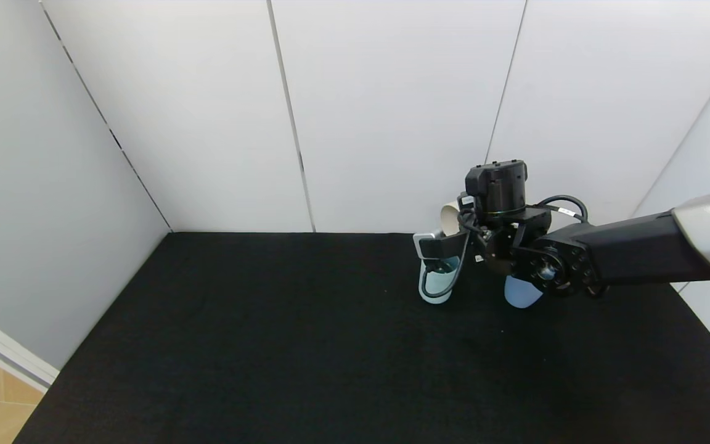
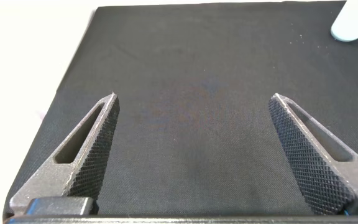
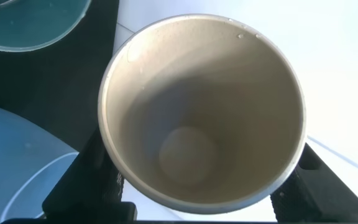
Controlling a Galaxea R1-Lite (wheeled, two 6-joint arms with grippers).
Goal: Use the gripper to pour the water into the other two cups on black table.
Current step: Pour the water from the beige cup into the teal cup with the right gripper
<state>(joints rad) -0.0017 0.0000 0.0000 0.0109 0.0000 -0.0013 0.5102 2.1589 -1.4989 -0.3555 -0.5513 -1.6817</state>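
Observation:
My right gripper (image 1: 458, 227) is shut on the cream cup (image 1: 449, 217), held tipped on its side above the black table (image 1: 269, 345) near the back wall. The teal-green cup (image 1: 438, 285) stands just below the cream cup's mouth. The light blue cup (image 1: 520, 293) stands to its right, partly hidden by my wrist. In the right wrist view the cream cup (image 3: 204, 112) sits between my gripper's (image 3: 201, 186) fingers (image 3: 82, 180); its inside shows only droplets near the rim. The teal-green cup (image 3: 30, 25) and the light blue cup (image 3: 17, 168) show beside it. My left gripper (image 2: 194, 102) is open and empty over bare cloth.
White panel walls (image 1: 392, 111) close the table at the back and both sides; the cups stand close to the back wall. A pale cup (image 2: 354, 22) shows far off in the left wrist view. The left arm is out of the head view.

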